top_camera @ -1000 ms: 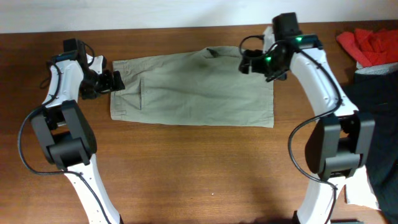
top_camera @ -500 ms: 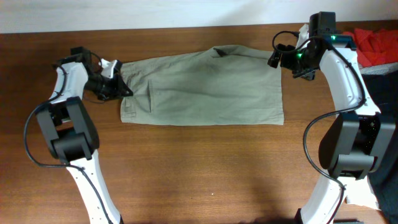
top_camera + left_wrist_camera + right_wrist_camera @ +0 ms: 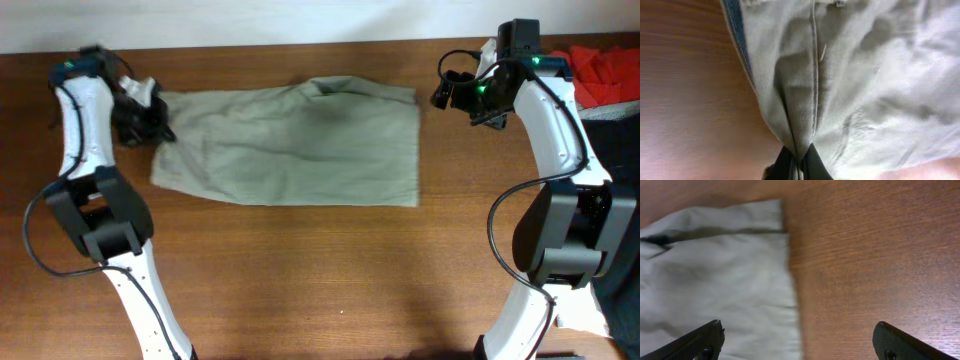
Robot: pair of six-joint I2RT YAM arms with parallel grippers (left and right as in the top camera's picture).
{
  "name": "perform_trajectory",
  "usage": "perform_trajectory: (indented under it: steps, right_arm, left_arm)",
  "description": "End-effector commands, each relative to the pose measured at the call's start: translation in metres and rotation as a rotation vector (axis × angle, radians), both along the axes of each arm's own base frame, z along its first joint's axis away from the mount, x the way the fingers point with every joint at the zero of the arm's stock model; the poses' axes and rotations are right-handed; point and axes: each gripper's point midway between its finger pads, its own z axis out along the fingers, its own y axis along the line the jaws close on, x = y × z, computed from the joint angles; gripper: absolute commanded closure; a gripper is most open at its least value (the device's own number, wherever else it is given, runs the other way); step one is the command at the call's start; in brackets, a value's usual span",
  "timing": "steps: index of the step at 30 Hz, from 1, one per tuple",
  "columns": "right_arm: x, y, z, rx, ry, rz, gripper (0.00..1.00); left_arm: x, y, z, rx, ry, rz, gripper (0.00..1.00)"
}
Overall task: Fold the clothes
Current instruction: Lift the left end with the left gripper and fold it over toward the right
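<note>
The brown wooden table [image 3: 320,290] shows bare grain along its near side, where the left arm [image 3: 100,225] and the right arm [image 3: 560,235] rise at either edge. Further back, across the far half of the table and between the arms, lies the pale olive-green cotton garment [image 3: 290,140]; it is spread mostly flat with soft wrinkles, its length running left to right; its right end is a straight edge, while its left end narrows and bunches toward the left gripper [image 3: 148,112].

In the left wrist view that gripper's black tips are pressed together on a pinched ridge of the cloth; a seam runs up from the grip, a blue-grey band shows along the cloth's edge, and wood lies to the left of the fold.

The right gripper [image 3: 447,92] sits just beyond the garment's far right corner, apart from the cloth in the overhead view. From the right wrist its black fingers [image 3: 702,339] stand wide apart, holding nothing; below them are only the table and the garment's corner; the tips touch neither.

Past that arm, at the far right corner of the table, lies a crumpled red cloth [image 3: 600,72], with dark fabric [image 3: 610,150] just on the near side of it.
</note>
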Motion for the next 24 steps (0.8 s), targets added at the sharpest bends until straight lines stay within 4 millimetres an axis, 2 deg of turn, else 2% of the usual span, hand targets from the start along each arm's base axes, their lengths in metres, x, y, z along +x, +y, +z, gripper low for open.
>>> perform_trajectory:
  steps: [1, 4, 6, 7, 8, 10, 16, 19, 24]
  right_arm:
    - [0.001, -0.001, -0.002, 0.001, 0.000, 0.008, 0.01]
    - [0.001, -0.001, -0.002, 0.001, 0.000, 0.008, 0.01]
    - [0.001, -0.001, -0.002, 0.001, 0.000, 0.008, 0.01]
    - [0.001, -0.001, -0.002, 0.001, 0.000, 0.009, 0.01]
    - [0.001, -0.001, -0.002, 0.001, 0.000, 0.008, 0.01]
    - [0.001, -0.001, -0.002, 0.001, 0.000, 0.008, 0.01]
    - [0.001, -0.001, -0.002, 0.001, 0.000, 0.008, 0.01]
    - [0.001, -0.001, -0.002, 0.001, 0.000, 0.008, 0.01]
    - [0.001, -0.001, -0.002, 0.001, 0.000, 0.008, 0.01]
  left_arm:
    - [0.011, 0.009, 0.059, 0.121, -0.080, 0.079, 1.00]
    - [0.016, -0.019, 0.100, 0.134, -0.174, 0.026, 1.00]
    - [0.015, -0.040, 0.111, 0.132, -0.193, -0.013, 1.00]
    - [0.017, -0.057, 0.116, 0.117, -0.214, -0.044, 1.00]
    - [0.017, -0.083, 0.121, 0.082, -0.230, -0.090, 1.00]
    - [0.017, -0.126, 0.123, 0.058, -0.247, -0.167, 1.00]
    - [0.009, -0.224, 0.128, 0.032, -0.305, -0.343, 1.00]
    - [0.002, -0.258, 0.129, 0.044, -0.326, -0.411, 1.00]
    - [-0.010, -0.291, 0.126, 0.060, -0.331, -0.481, 1.00]
